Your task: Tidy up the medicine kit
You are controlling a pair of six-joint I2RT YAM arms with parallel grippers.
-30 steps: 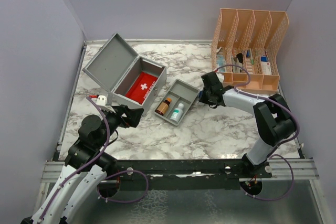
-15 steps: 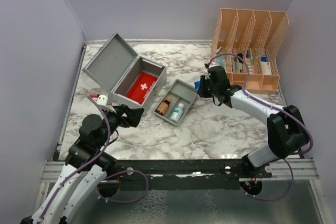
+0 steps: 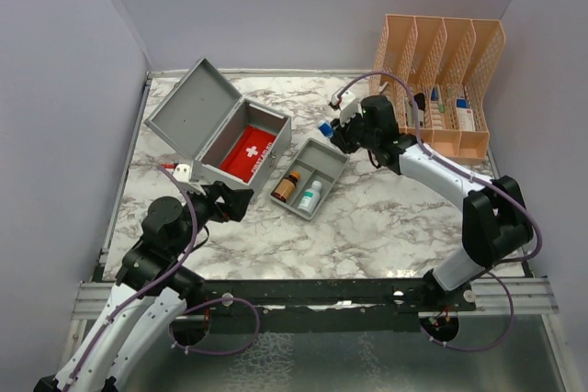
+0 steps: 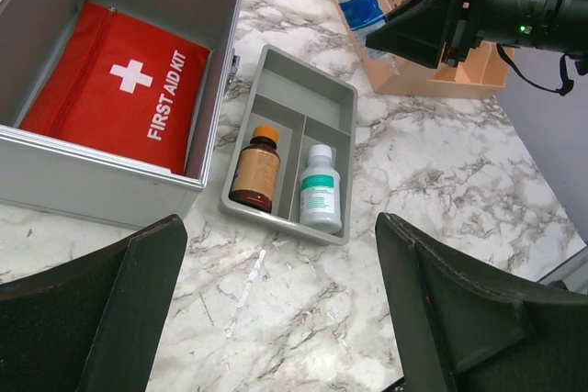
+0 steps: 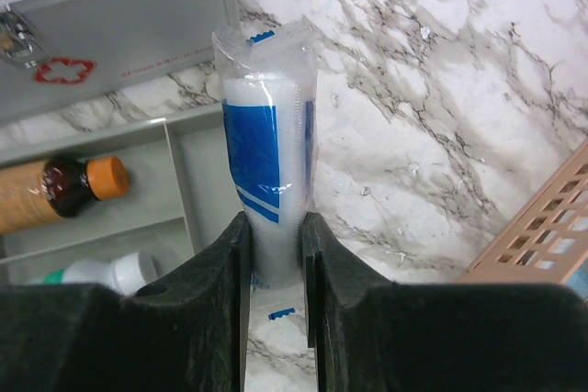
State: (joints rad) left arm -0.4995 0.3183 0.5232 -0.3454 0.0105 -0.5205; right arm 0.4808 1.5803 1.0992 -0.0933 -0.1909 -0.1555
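Roll in blue-printed wrap sits pinched in the right gripper over the tray's far edge; left gripper gapes wide open.

— How's the light?
— Bright and even, from overhead. Shadows on the marble table are soft and short; the deepest shade sits inside the medicine kit.
— Any glare?
— A faint sheen on the clear plastic of the wrapped roll.
— Focus?
— The top view is crisp. At the wrists, the fingers of the left gripper and the right gripper blur into dark masses; everything beyond them is sharp.
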